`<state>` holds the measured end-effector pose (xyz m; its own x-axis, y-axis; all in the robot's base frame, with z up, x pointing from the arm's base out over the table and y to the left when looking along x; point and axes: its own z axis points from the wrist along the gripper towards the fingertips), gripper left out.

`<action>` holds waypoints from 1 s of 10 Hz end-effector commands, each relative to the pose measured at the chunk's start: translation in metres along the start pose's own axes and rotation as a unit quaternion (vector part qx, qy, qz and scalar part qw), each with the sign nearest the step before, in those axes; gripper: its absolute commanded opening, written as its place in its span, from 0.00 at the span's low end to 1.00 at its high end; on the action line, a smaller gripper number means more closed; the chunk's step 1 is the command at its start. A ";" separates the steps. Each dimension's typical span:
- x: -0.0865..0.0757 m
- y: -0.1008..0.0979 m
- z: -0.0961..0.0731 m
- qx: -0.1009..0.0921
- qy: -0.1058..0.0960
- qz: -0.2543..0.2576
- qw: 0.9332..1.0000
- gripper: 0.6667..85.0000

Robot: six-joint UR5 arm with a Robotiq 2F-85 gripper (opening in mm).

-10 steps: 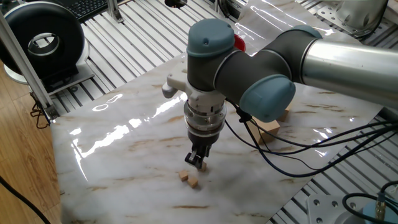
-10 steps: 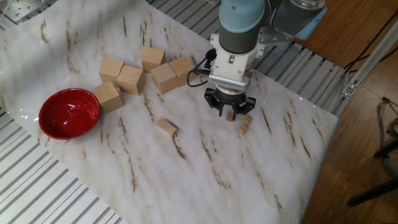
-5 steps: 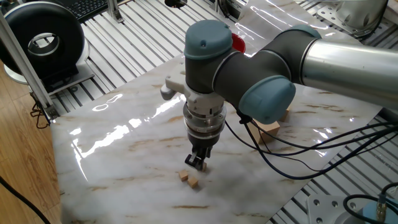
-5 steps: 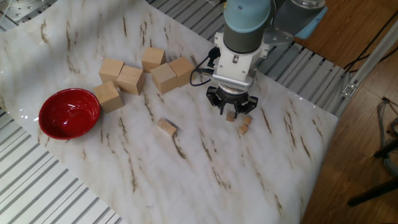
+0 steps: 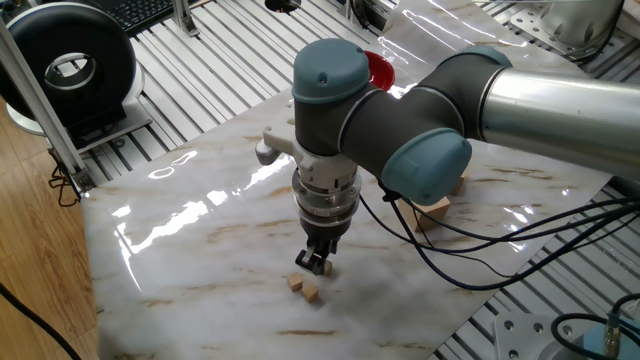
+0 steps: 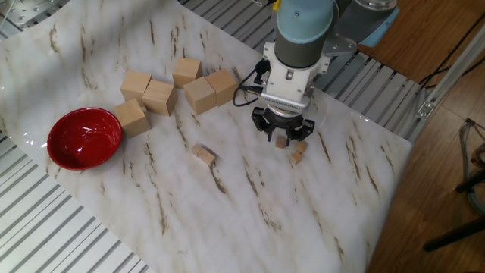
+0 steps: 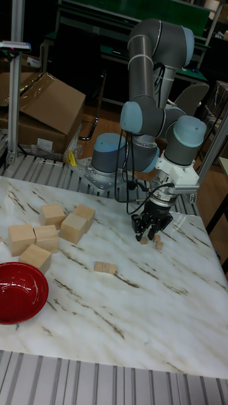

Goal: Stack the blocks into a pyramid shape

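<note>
no readable text, labels, brands or numbers in any view

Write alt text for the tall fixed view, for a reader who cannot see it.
A grey robot arm's two-finger gripper hangs low over a marble-patterned table, beside three tiny tan wooden cubes. A tiny tan wooden piece lies alone mid-table; six large pale wooden blocks and a red bowl sit at the picture's left.

Over the last second the gripper (image 5: 316,264) has stayed in place in both fixed views.
</note>
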<state>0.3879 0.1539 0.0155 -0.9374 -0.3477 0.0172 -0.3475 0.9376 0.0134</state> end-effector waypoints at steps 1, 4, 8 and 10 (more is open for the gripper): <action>-0.003 0.004 0.001 -0.008 -0.004 0.005 1.000 0.49; -0.006 0.002 0.006 -0.007 -0.008 0.003 1.000 0.48; -0.008 -0.002 0.009 -0.006 -0.014 0.001 1.000 0.43; -0.009 0.000 0.009 -0.009 -0.016 0.006 1.000 0.37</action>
<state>0.3946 0.1539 0.0058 -0.9370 -0.3492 -0.0067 -0.3493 0.9369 0.0174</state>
